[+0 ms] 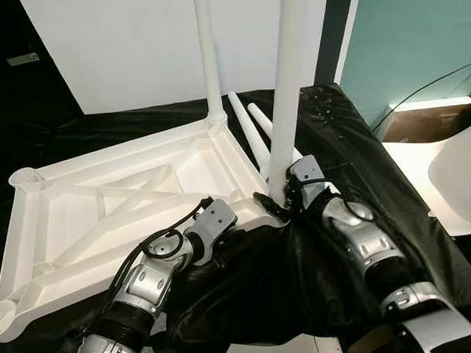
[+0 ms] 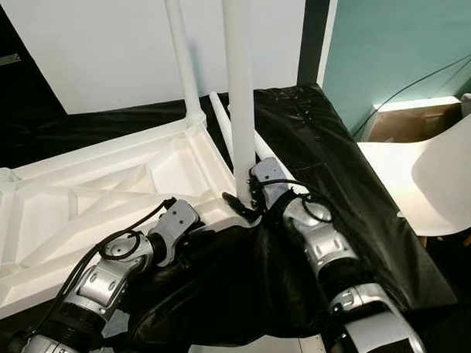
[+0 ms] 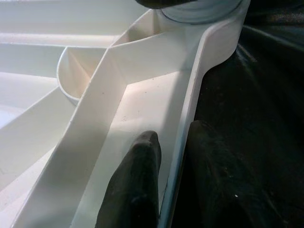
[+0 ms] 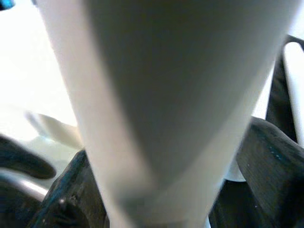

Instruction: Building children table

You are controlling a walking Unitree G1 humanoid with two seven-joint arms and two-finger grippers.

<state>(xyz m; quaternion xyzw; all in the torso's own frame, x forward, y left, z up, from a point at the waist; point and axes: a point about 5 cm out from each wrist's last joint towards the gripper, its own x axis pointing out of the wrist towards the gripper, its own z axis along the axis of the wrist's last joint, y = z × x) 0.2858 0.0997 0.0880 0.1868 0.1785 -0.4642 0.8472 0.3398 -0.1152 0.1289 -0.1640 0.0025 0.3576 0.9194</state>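
Note:
A white plastic table top (image 1: 103, 162) lies upside down on a black cloth (image 1: 350, 141). One white leg (image 1: 208, 61) stands upright in its far corner. A second leg (image 1: 287, 89) stands upright at the near right corner, and my right gripper (image 1: 283, 200) is shut around its base; in the right wrist view the leg (image 4: 166, 95) sits between the black fingers (image 4: 270, 161). My left gripper (image 3: 173, 161) is shut on the top's near rim (image 3: 190, 118) beside that corner, one finger (image 3: 137, 180) inside and one outside. Two loose legs (image 1: 249, 133) lie on the cloth behind.
Two round sockets (image 1: 23, 178) stand open at the table top's left corners. A white chair (image 1: 460, 176) and a cardboard box (image 1: 427, 123) are at the right, past the cloth's edge. A white panel (image 1: 123, 49) stands at the back.

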